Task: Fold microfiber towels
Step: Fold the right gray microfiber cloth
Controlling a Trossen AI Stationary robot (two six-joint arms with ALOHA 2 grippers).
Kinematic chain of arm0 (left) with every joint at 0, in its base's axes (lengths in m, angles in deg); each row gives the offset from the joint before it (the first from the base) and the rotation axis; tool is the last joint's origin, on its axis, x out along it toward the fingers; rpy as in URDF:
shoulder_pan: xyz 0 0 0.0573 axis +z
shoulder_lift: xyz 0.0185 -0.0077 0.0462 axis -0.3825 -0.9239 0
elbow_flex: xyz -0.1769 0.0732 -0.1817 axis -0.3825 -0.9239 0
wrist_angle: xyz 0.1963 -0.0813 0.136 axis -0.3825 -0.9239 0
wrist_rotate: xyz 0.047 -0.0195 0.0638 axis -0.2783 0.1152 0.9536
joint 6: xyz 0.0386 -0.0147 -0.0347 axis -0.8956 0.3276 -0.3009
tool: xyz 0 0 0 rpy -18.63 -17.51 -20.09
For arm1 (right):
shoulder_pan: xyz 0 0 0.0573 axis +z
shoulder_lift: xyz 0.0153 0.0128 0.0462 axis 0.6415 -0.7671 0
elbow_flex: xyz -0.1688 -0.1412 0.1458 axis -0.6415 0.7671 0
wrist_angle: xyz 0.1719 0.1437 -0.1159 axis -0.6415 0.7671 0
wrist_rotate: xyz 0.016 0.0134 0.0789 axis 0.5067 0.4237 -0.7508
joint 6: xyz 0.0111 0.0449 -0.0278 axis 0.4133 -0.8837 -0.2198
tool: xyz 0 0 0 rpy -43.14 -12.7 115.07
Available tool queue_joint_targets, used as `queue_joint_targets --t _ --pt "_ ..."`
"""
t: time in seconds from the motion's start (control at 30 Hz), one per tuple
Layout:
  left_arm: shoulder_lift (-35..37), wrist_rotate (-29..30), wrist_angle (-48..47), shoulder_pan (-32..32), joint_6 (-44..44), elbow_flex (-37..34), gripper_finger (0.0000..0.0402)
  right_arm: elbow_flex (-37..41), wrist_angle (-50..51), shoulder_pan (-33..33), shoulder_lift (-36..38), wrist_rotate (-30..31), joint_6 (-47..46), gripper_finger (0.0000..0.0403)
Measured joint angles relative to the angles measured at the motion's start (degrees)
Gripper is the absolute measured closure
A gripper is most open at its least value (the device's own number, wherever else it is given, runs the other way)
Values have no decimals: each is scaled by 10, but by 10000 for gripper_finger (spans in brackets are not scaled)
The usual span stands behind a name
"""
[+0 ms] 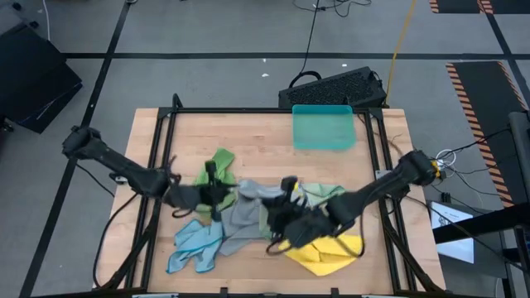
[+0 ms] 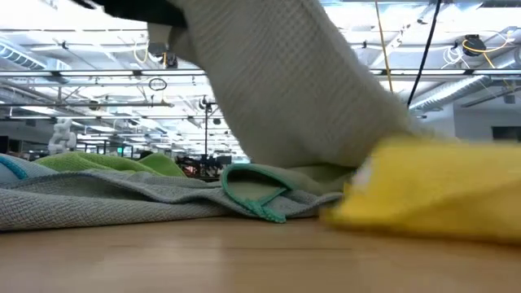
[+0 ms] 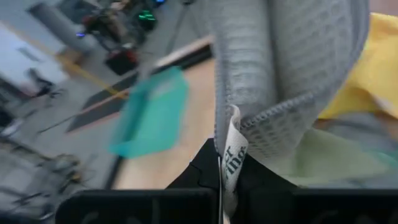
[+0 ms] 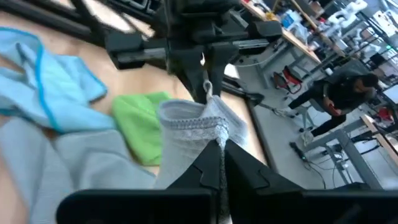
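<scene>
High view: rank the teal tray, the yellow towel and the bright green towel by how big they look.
1. teal tray
2. yellow towel, partly hidden by the right arm
3. bright green towel, partly hidden by the left arm, so unsure

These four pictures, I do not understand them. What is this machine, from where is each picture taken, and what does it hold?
It is a robot with two dark arms at a wooden table. Each arm ends in a two-finger gripper.

One camera looks straight down on the table. One sits at table height. One rides on each wrist, looking past that arm's fingers.

On the table lies a heap of small cloths: a bright green towel, a light blue towel, a yellow towel and a grey towel. A teal tray stands at the far edge.

The left gripper and the right gripper are both shut on the grey towel, each pinching an edge, so part of it hangs lifted between them.
</scene>
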Motion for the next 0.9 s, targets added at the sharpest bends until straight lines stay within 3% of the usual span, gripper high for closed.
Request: queue_joint_targets --t 0.27,0.43,0.57,0.73,0.9 --pt "69 -36 3 113 -79 30 397 0 -16 -91 102 -89 81 400" --pt "108 -101 0 158 -52 37 398 0 -23 -177 153 -221 78 401" --pt "141 -166 -57 148 4 37 398 8 -2 -214 165 -315 40 402" --pt "148 -214 -115 107 83 36 395 67 -15 -208 173 -356 -13 402" --pt "123 -274 -125 47 129 35 398 138 -64 -165 174 -360 -71 401"
